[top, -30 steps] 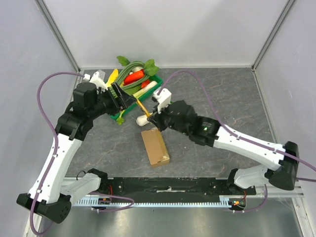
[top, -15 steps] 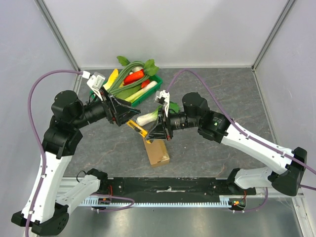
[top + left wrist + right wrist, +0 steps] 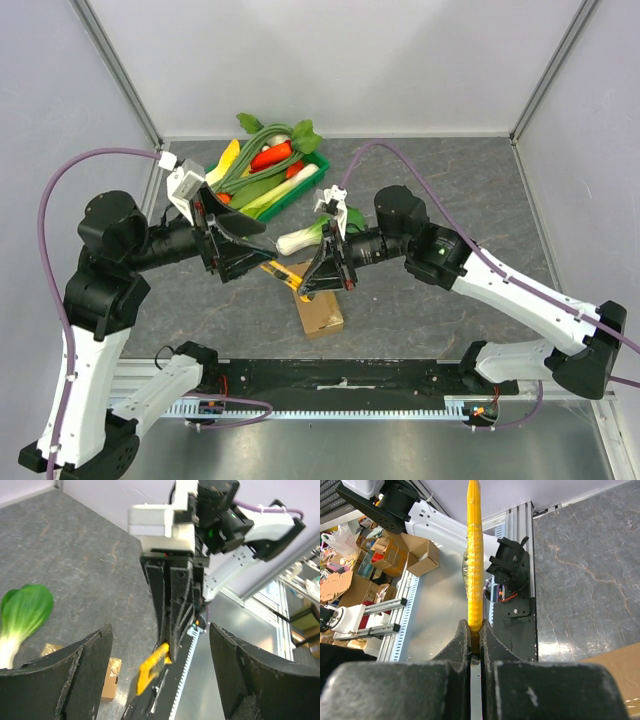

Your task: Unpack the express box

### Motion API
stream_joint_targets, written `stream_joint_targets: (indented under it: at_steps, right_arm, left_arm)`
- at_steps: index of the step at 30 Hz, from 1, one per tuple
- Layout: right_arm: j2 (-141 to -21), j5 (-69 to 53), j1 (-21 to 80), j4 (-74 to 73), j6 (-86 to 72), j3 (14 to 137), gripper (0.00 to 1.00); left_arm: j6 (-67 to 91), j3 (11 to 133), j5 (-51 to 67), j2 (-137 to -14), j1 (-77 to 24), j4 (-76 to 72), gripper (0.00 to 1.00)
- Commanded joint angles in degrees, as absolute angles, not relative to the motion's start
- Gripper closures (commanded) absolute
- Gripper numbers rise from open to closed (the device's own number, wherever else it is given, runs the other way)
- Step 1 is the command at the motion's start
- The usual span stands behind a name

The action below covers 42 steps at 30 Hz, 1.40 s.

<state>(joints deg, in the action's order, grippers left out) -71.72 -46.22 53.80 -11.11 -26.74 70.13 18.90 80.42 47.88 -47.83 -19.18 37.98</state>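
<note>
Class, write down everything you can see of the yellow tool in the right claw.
The yellow tool is a slim, flat bar that looks like plastic, seen edge-on from the right wrist. The right claw is shut on one end. The other end juts out free towards the open left claw, which does not touch it. It is held off the table, near the express box.
</note>
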Motion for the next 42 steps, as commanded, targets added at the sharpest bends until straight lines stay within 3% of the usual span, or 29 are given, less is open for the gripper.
stream_joint_targets:
  at_steps: [1,5,8,11,14,18,20,27,28,29,30,31,33,35,38,42]
  right_arm:
    - [-69.6,-49.0,53.5,-11.7,-25.1,74.4,1.00]
    - [-69.2,-49.4,53.3,-13.4,-23.8,76.3,1.00]
    - [-69.0,-49.7,53.3,-16.0,-22.0,77.8,1.00]
    - [-69.3,-50.3,53.2,-19.1,-19.6,78.9,1.00]
    - [-70.0,-52.1,53.2,-23.8,-17.1,80.0,1.00]
    - [-69.7,-52.0,53.2,-26.5,-14.9,80.4,1.00]
    - [-69.7,-51.1,53.1,-28.1,-13.9,81.0,1.00]
    - [-68.4,-45.4,53.1,-26.9,-15.5,85.6,1.00]
    - [-67.9,-43.8,53.1,-26.5,-15.8,86.7,0.91]
    - [-67.6,-42.1,53.1,-24.4,-16.3,86.8,0.75]
    - [-67.2,-41.3,53.2,-22.6,-17.9,86.7,0.43]
    - [-65.8,-40.4,53.1,-20.7,-18.5,85.3,0.29]
    - [-63.5,-32.1,53.2,-12.3,-21.5,82.2,0.11]
    - [-58.6,-25.3,53.2,-0.7,-25.2,74.9,0.02]
    - [-53.3,-15.3,53.1,15.7,-33.5,64.5,0.02]
    - [-54.1,-12.9,53.3,26.3,-40.4,60.3,0.02]
  left_arm:
    - [15.7,82.0,55.8,-47.5,-19.0,41.4,0.17]
    - [14.7,81.8,55.9,-47.5,-19.0,44.0,0.19]
    - [14.2,82.0,56.8,-47.6,-19.0,45.2,0.26]
    - [14.1,82.2,57.7,-48.2,-19.0,45.7,0.53]
    - [14.2,82.4,59.4,-48.3,-19.0,45.7,0.65]
    - [14.1,82.5,61.7,-48.5,-19.0,45.7,0.71]
    - [13.8,82.3,63.4,-48.4,-19.0,45.8,0.97]
    - [16.7,83.0,62.8,-47.5,-19.0,40.6,0.98]
    - [17.4,83.1,62.8,-47.5,-19.1,39.8,0.98]
    - [18.0,83.2,62.0,-47.6,-19.0,38.2,0.98]
    - [19.8,83.5,61.4,-47.7,-19.0,37.3,0.98]
    - [21.0,83.7,60.4,-47.7,-19.0,36.1,0.98]
    - [26.2,83.7,56.7,-47.9,-19.0,31.5,0.98]
    - [29.7,83.7,54.4,-48.0,-19.0,27.8,0.98]
    - [39.6,81.8,52.1,-46.8,-19.0,15.6,0.98]
    - [50.3,78.8,49.5,-46.1,-19.0,2.6,0.98]
